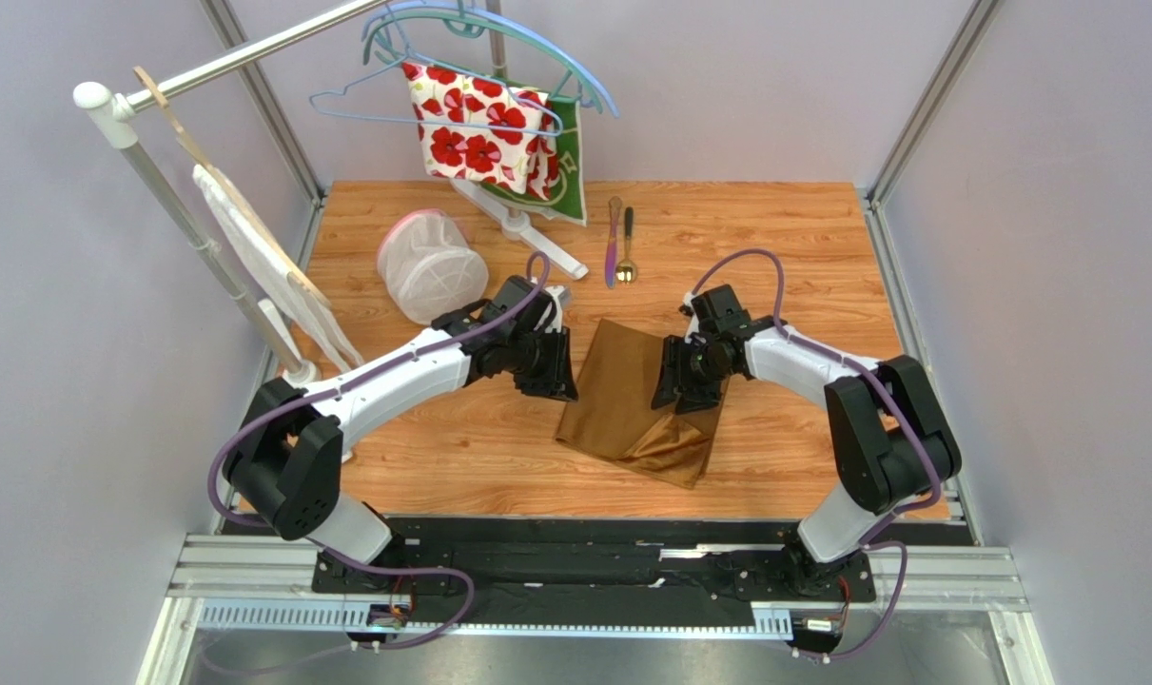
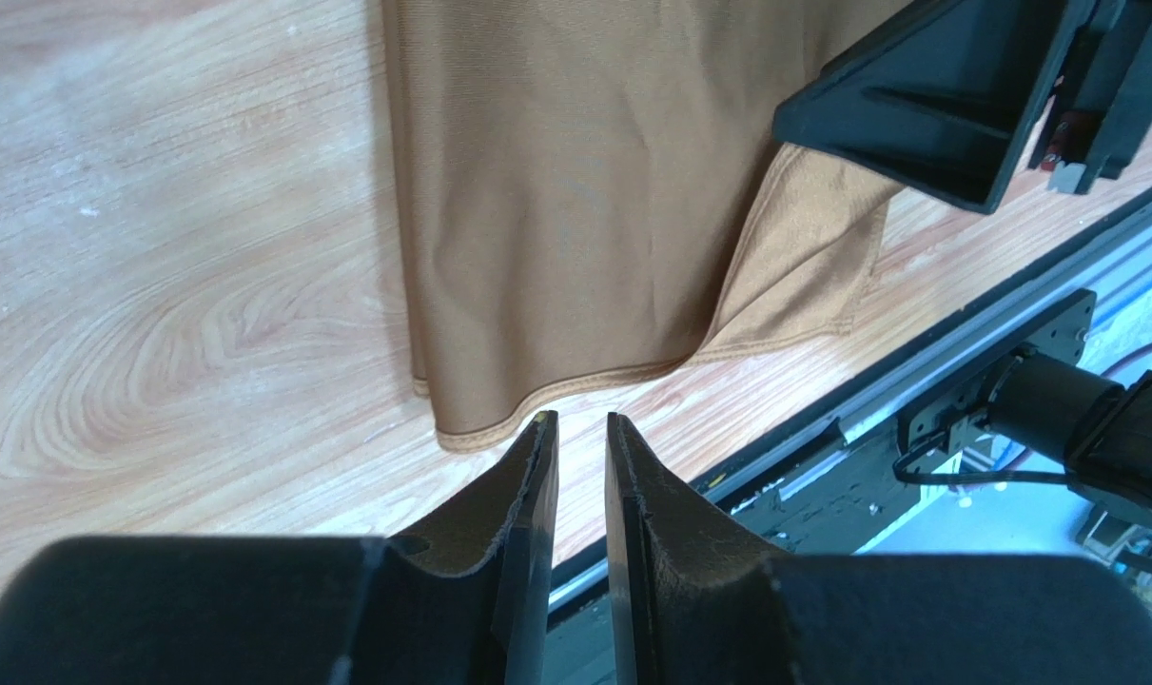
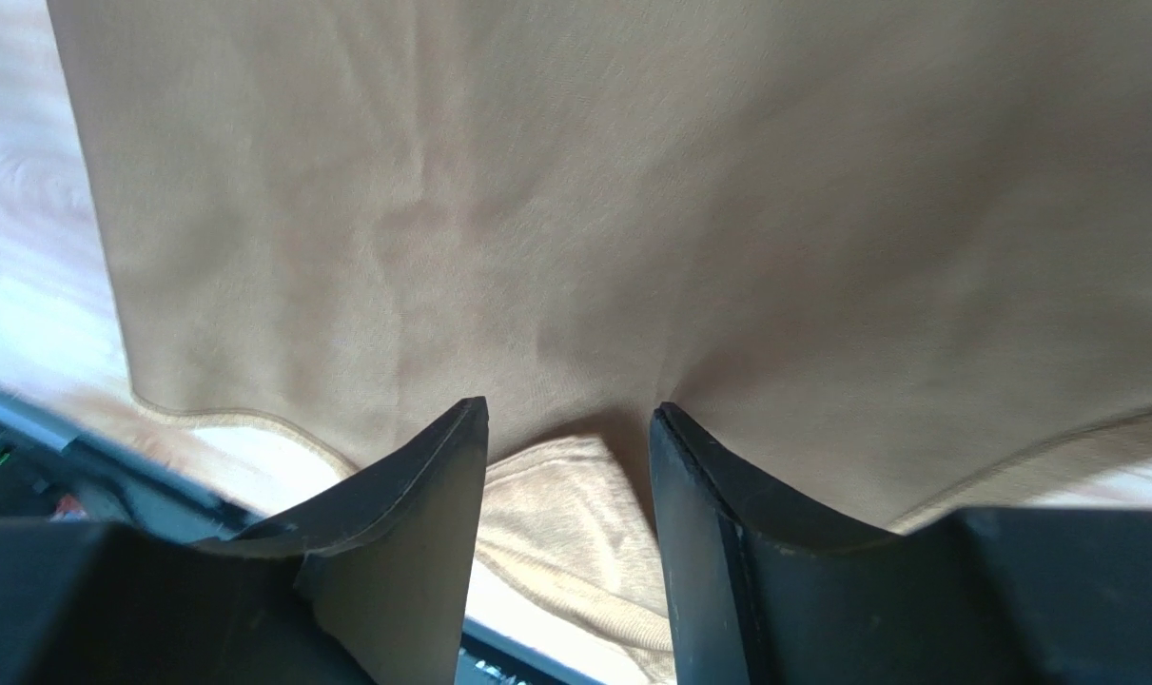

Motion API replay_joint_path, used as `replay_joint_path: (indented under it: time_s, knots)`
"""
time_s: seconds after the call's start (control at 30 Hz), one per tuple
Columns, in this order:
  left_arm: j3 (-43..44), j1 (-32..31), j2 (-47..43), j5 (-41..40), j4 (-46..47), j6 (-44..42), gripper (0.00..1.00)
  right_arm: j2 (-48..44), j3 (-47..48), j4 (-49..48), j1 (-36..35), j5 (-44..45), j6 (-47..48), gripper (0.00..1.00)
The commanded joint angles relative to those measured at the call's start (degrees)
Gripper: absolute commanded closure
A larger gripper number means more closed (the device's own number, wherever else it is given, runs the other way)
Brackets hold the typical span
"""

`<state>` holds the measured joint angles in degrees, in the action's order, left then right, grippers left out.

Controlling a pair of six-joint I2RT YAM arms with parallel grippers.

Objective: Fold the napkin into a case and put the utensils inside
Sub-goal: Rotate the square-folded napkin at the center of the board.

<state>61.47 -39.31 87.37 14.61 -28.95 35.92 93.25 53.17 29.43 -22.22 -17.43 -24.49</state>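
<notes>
one napkin (image 1: 631, 407), golden-brown satin, lies flat on the wooden table (image 1: 810, 257) near the middle, between the two grippers. it is doubled over, one under layer poking out at the near right corner. no case shape yet.

two utensils: one purple-pink knife (image 1: 613, 243) and one gold-bowl spoon (image 1: 626, 246) with a dark handle. they lie side by side at the far side of the table, well apart from the napkin, not touched.

two arms. left gripper (image 1: 556, 380) is raised above the napkin's left edge. in the left wrist view its fingertips (image 2: 539, 443) are a thin slit apart with nothing between them, just beside the hem of the napkin (image 2: 567, 214). right gripper (image 1: 677, 378) is at the napkin's right edge. in the right wrist view its jaws are spread wider and grip nothing, with napkin (image 3: 610, 214) beneath and a fold of it showing in the gap.

other stuff: one white mesh basket (image 1: 431, 264) far left on the table, one white rack pole (image 1: 181, 214), one floral cloth (image 1: 484, 136) and one green cloth (image 1: 579, 179) hanging from light blue hangers (image 1: 467, 43), hanger count unclear.
</notes>
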Motion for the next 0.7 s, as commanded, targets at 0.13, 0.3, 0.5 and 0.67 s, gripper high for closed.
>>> replay_joint_path:
  time_s: [0.13, 0.3, 0.5, 0.67]
  knots:
    - [-0.8, 2.8, -4.4, 2.0, -0.1, -1.7, 0.72, -4.7, -5.9, -2.5, 0.0, -8.4, -2.3, 0.51]
    - [0.5, 4.2, -3.7, 3.4, -1.5, -3.7, 0.62, -17.2, -15.6, 2.3, -0.1, -9.5, -5.0, 0.51]
    - [1.9, 4.2, 1.7, 5.0, -0.5, -4.9, 0.55, -31.7, -20.3, 3.3, 0.0, -9.5, -8.2, 0.48]
    - [2.8, 4.2, 4.6, 6.0, -0.2, -5.7, 0.52, -32.2, -19.3, 6.7, 0.7, -4.5, -8.6, 0.47]
